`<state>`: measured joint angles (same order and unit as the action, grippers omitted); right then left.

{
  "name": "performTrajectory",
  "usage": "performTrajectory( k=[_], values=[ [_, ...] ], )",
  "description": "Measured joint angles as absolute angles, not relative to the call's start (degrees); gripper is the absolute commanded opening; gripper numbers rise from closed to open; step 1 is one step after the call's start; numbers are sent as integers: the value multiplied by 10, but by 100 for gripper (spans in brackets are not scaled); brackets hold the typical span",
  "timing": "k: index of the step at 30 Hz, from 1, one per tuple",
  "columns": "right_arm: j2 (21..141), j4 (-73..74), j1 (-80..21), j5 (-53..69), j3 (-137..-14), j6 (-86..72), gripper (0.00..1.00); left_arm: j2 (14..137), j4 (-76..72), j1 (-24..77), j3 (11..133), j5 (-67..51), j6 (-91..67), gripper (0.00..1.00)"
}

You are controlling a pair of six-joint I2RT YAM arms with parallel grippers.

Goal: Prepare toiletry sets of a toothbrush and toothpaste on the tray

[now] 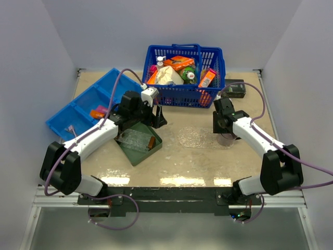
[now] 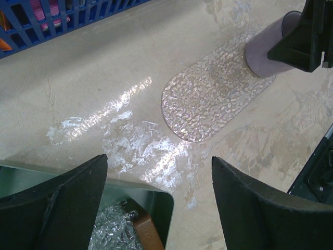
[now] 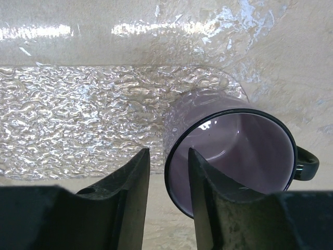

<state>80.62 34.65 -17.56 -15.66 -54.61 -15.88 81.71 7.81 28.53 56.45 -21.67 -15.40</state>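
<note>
Beige tabletop, ringed by pale walls, carries the dark green tray point(image 1: 139, 159), and the tray point(image 1: 136, 139) lies inside it, a clear sheet with one brown wooden handle point(image 1: 151, 141) showing toward the green tray's right side. Nothing rests on the clear sheet that I can see, so I judge that no set has been started and both pairings are left to do.

An orange toothpaste point(image 1: 97, 113) tube sits in the blue divided bin point(image 1: 62, 121), left of the green tray and farther back. The left gripper point(image 2: 158, 166) hangs over the green tray's far right corner, fingers spread wide and holding nothing. Well to the right of the green tray, the right gripper point(image 3: 169, 156) straddles the rim of a purple mug point(image 3: 244, 151), one finger outside and one inside, with a gap showing on each side of the wall. The mug stands on the edge of a bubbled clear oval mat point(image 1: 193, 136). A blue basket point(image 1: 184, 96) of goods stands beyond the green tray.

The pink tube and any toothbrush are too small to pick out. The clear tray's second handle is hidden under the left arm.
</note>
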Motion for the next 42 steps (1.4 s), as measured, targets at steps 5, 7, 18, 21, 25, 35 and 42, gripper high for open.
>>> performTrajectory(
  k=[5,7,18,21,25,35,42],
  values=[
    [806,347,-176,-157,-546,-157,50,814,78,285,564,-215,-154,85],
    [806,347,-176,-157,-546,-157,51,811,78,285,564,-213,-154,85],
    [799,350,-176,-156,-548,-157,67,791,78,285,564,-191,-146,88],
    [784,358,-176,-158,-556,-157,68,784,78,284,563,-185,-138,89],
    [748,370,-176,-164,-574,-158,69,772,79,279,563,-171,-126,92],
    [645,373,-181,-142,-621,-170,65,710,64,226,535,-175,-110,95],
    [635,328,-287,-120,-641,-226,62,663,67,125,497,-150,-101,91]
  ],
)
